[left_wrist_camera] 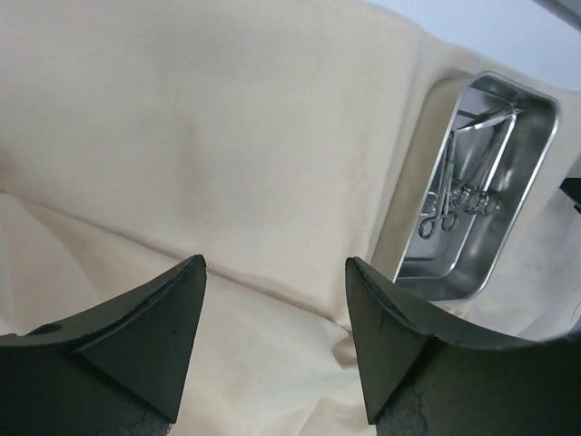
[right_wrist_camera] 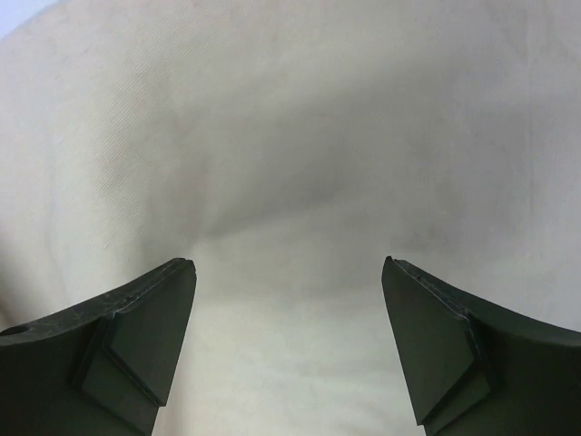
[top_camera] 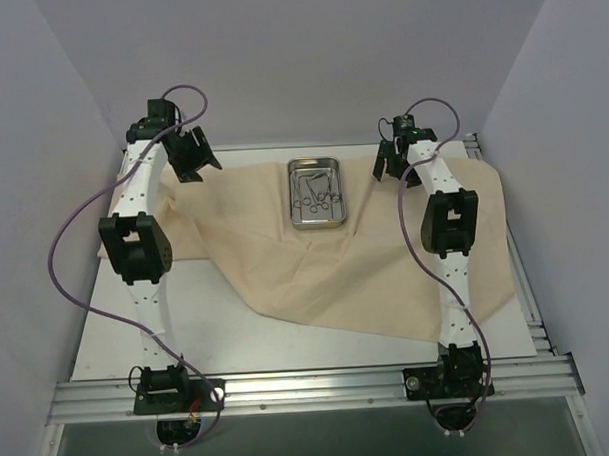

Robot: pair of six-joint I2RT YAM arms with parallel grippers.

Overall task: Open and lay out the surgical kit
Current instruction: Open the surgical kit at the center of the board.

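The beige cloth wrap [top_camera: 366,266] lies spread open across the table. The shiny steel tray [top_camera: 316,193] sits on it at the back middle, with the silver ring-handled forceps [top_camera: 316,192] bunched inside. My left gripper [top_camera: 194,155] is open and empty over the cloth's back left part, left of the tray. My right gripper [top_camera: 389,166] is open and empty just right of the tray. The left wrist view shows the cloth [left_wrist_camera: 227,163], the tray [left_wrist_camera: 508,227] and the forceps [left_wrist_camera: 463,182] at right. The right wrist view shows only cloth [right_wrist_camera: 290,154].
An aluminium rail [top_camera: 310,388] runs along the near table edge with both arm bases on it. The cloth has a fold [left_wrist_camera: 272,291] below my left gripper. White walls close in the back and sides. Bare white table [top_camera: 168,338] shows at the near left.
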